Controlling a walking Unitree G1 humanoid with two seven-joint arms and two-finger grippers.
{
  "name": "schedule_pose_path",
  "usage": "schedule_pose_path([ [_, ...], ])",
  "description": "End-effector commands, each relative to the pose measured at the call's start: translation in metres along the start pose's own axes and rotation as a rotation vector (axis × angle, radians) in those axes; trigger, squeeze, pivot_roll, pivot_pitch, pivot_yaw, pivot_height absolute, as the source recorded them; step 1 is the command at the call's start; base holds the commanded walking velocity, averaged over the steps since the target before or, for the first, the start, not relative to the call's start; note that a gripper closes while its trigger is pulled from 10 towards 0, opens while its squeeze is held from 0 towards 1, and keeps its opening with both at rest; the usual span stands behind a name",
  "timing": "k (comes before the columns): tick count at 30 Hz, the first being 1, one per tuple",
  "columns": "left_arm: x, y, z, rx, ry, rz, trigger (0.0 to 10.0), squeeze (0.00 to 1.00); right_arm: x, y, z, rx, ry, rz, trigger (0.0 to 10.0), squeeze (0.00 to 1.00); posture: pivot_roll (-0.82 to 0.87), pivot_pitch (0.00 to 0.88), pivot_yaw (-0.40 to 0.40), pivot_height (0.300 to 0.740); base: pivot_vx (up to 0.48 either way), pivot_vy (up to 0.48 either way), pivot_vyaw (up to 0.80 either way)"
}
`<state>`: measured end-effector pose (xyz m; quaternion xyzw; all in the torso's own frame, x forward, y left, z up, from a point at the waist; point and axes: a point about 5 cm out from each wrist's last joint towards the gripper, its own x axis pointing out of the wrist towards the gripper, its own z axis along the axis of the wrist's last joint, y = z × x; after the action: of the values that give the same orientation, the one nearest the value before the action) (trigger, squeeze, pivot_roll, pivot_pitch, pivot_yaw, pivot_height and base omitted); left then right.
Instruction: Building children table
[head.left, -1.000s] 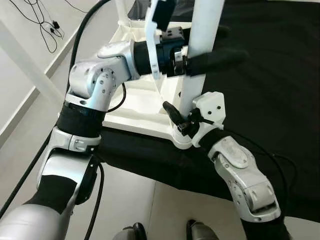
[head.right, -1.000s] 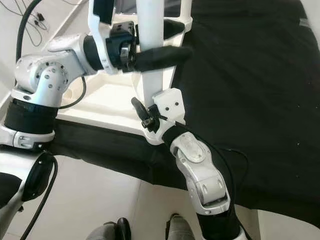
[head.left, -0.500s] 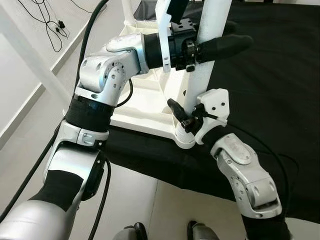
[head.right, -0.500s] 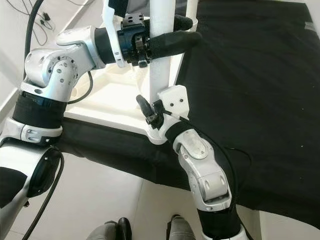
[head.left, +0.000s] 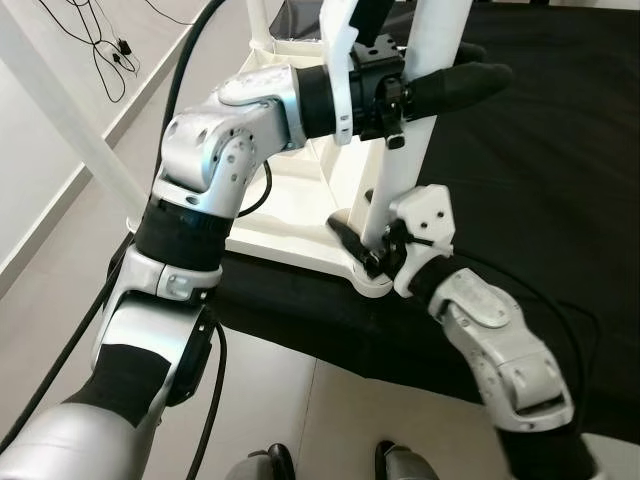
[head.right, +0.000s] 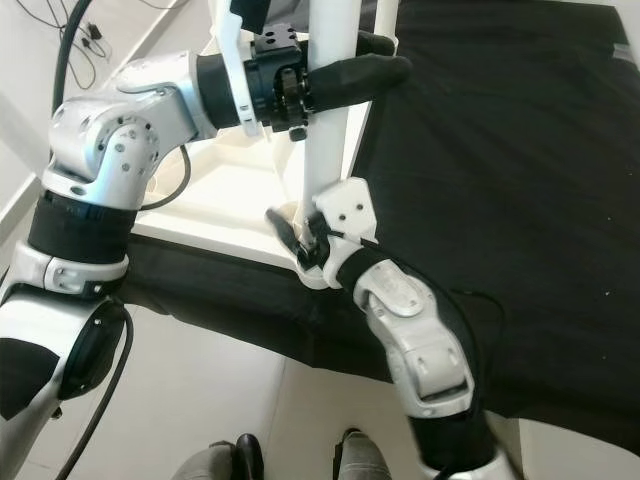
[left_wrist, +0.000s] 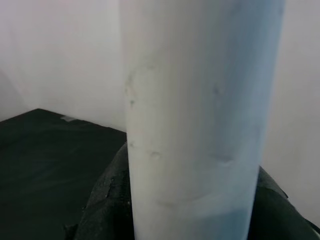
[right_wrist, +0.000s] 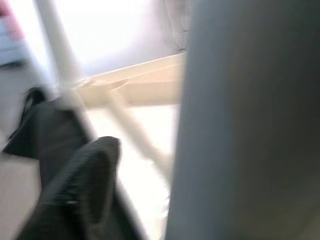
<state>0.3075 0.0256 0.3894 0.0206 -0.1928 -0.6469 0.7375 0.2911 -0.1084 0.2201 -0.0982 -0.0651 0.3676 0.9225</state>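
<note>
Your left gripper (head.left: 432, 86) is pinching the white table leg (head.left: 415, 130) high up, its two long matte-black fingers (head.left: 462, 82) lying one on each side of the smooth round post; in the left wrist view the leg (left_wrist: 200, 110) is showing faint scuffs on its painted surface, with dark finger padding pressing in at both sides. Your right gripper (head.left: 368, 250) is sitting low at the foot of that same leg, where it is meeting the corner of the upturned white table top (head.left: 285, 205); one rubbery black finger (right_wrist: 82, 187) is reaching beside the post, but you cannot tell from these pictures whether that gripper is spread or closed on anything. The white angular wrist housing (head.left: 425, 215) is touching or nearly touching the leg just above the corner. The table top is lying underside up, a shallow tray-like shape with raised rims and inner ribs, resting on a black cloth (head.left: 540, 180) that is spreading flat and matte to your right and ahead. The near corner of the table top is hanging close to the cloth's front edge, with pale tiled floor (head.left: 280, 410) just below it. To your left another white leg is standing up from the table top's corner, and loose black cables (head.left: 90, 40) are lying on the floor, well apart from the table.
</note>
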Motion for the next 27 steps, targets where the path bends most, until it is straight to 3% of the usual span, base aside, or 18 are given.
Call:
schedule_pose_path([
  [1,0.01,-0.019,-0.006,-0.013,0.007,-0.135,1.3,0.0,0.012,0.016,0.005,-0.013,-0.017,0.224,10.0,1.0,-0.05,0.226,0.071,0.74,0.0,0.0,0.0],
  [6,0.009,-0.028,-0.014,-0.022,0.01,-0.179,1.2,0.0,0.021,0.006,0.014,-0.108,-0.018,0.36,10.0,1.0,-0.05,0.222,0.067,0.74,0.0,0.0,0.0],
  [7,0.01,-0.031,-0.022,-0.028,0.011,-0.196,1.5,0.0,0.029,0.0,0.018,-0.122,-0.023,0.382,10.0,0.0,-0.05,0.222,0.066,0.74,0.0,0.0,0.0],
  [11,0.013,-0.038,-0.036,-0.045,0.016,-0.22,1.7,0.0,0.049,-0.012,0.029,-0.125,-0.056,0.398,10.0,0.0,-0.05,0.216,0.061,0.74,0.0,0.0,0.0],
  [13,0.02,-0.04,-0.033,-0.051,0.014,-0.228,1.7,0.0,0.06,-0.015,0.037,-0.078,-0.093,0.415,10.0,0.0,-0.05,0.217,0.06,0.74,0.0,0.0,0.0],
  [16,0.022,-0.04,-0.032,-0.052,0.013,-0.229,1.7,0.0,0.062,-0.016,0.039,-0.064,-0.102,0.422,10.0,0.0,-0.05,0.217,0.06,0.74,0.0,0.0,0.0],
  [19,0.027,-0.041,-0.025,-0.05,0.01,-0.233,1.7,0.0,0.064,-0.017,0.039,-0.056,-0.11,0.431,10.0,0.0,-0.04,0.215,0.057,0.74,0.0,0.0,0.0],
  [20,0.046,-0.045,-0.005,-0.047,0.0,-0.236,1.6,0.0,0.069,-0.02,0.042,-0.034,-0.134,0.452,10.0,0.0,-0.04,0.213,0.054,0.74,0.0,0.0,0.0],
  [24,0.054,-0.047,0.0,-0.048,-0.002,-0.235,1.6,0.0,0.07,-0.021,0.043,-0.018,-0.149,0.467,10.0,0.0,-0.04,0.213,0.054,0.74,0.0,0.0,0.0],
  [25,0.06,-0.049,0.0,-0.049,-0.004,-0.231,1.5,0.0,0.071,-0.022,0.044,-0.019,-0.159,0.501,7.7,0.0,-0.04,0.214,0.051,0.74,0.0,0.0,0.0],
  [26,0.06,-0.049,0.0,-0.049,-0.004,-0.231,1.5,0.0,0.071,-0.022,0.044,-0.019,-0.159,0.501,7.7,0.0,-0.04,0.214,0.051,0.74,0.0,0.0,0.0],
  [27,0.061,-0.051,-0.002,-0.051,-0.006,-0.229,1.5,0.0,0.07,-0.021,0.044,-0.024,-0.16,0.548,0.0,0.0,-0.05,0.212,0.051,0.74,0.0,0.0,0.0],
])
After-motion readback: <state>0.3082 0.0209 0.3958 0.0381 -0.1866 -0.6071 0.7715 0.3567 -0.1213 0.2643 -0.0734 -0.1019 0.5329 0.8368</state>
